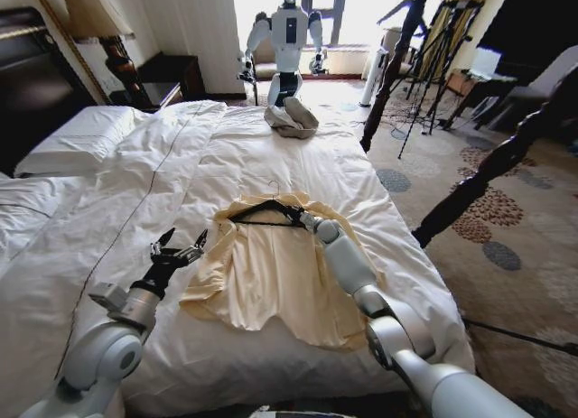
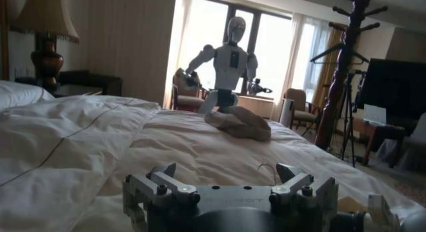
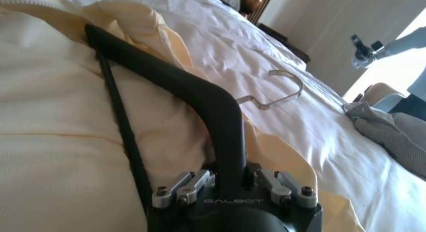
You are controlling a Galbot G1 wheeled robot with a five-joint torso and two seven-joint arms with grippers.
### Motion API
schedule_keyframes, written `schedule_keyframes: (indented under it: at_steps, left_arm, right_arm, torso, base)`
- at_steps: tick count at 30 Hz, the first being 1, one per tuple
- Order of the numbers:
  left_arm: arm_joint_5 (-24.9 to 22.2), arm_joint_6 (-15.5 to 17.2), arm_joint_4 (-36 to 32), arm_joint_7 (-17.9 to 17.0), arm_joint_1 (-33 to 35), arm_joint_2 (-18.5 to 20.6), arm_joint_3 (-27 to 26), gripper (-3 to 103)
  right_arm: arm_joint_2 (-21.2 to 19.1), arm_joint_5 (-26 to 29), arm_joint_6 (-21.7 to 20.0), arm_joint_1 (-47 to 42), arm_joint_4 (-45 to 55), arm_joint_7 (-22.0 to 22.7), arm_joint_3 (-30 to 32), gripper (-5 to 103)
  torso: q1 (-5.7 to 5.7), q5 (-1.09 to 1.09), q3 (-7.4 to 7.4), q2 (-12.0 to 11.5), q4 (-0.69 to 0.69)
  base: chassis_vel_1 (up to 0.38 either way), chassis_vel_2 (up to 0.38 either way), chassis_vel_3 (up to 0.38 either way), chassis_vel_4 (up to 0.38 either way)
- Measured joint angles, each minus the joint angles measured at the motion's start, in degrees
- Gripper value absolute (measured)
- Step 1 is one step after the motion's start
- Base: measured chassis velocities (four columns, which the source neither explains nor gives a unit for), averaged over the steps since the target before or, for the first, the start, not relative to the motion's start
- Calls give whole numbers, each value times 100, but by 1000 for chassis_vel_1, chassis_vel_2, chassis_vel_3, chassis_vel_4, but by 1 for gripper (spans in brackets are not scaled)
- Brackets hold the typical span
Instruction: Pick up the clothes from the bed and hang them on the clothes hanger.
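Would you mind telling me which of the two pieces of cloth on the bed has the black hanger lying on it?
The cream-yellow top, spread flat; the clothes hanger lies across its collar, gripped by the right gripper. The grey-beige bundle lies bare.

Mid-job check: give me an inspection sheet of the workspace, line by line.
Surface: bed with white quilted duvet, rumpled.
Job's things: pale cream-yellow top lying flat; thin black triangular hanger at its collar.
Clutter: grey-beige cloth bundle near the far edge.
Grippers: right gripper shut on the hanger's arm; left gripper open, beside the top.
Cables: dark ones on the floor by the tripod, right of the bed.
Surroundings: another white robot, black tripods, table lamp.
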Motion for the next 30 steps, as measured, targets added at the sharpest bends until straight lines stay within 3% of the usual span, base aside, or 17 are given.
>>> schedule_keyframes:
  at_steps: [5,11,16,21,24,30]
  left_arm:
    - [6,-4,3,4,9,-11,0,100]
    - [8,-5,16,4,-5,22,9,100]
    - [8,-5,8,3,13,30,-7,100]
    - [11,-5,-16,2,52,-4,-14,100]
    - [12,-4,-40,-2,52,12,-14,100]
    - [8,9,-103,-15,60,69,-19,100]
  right_arm:
    - [33,178,138,-3,-50,28,-2,16]
    - [103,245,168,-8,-18,-397,0,20]
    - [129,187,204,-12,48,-570,-2,34]
    - [267,215,205,-12,236,-791,-7,55]
    - [408,357,215,-15,346,-1000,-7,61]
    - [777,947,225,-22,634,-1427,-7,88]
  torso:
    - [1,1,0,0,1]
    - [1,2,1,-1,-1]
    - [1,2,1,-1,-1]
    - [1,1,1,-1,1]
    - [1,1,1,-1,0]
    - [2,2,1,-1,-1]
  base:
    - [0,0,0,0]
    - [0,0,0,0]
    - [0,0,0,0]
    - [0,0,0,0]
    - [0,0,0,0]
    - [0,0,0,0]
